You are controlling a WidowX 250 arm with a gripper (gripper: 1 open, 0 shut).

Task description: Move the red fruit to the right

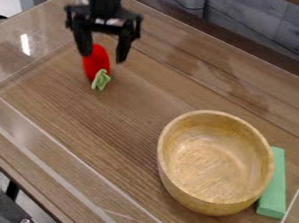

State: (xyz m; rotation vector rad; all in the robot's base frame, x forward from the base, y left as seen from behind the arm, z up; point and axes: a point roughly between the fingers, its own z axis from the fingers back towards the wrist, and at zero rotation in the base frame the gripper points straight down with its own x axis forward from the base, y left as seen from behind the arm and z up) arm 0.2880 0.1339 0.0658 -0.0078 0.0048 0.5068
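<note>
Wooden bowl [216, 161] upright at right on wood-grain worktop [95, 138]. Flat green block [275, 184] just beside bowl's right side, lying lengthwise. Clear plastic walls [15, 135] around worktop edges.

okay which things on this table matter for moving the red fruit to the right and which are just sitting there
Part of the job:
- small red toy fruit with green leafy end
- black gripper, open, above the fruit

Just lying about:
- round wooden bowl
- flat green rectangular block
</note>
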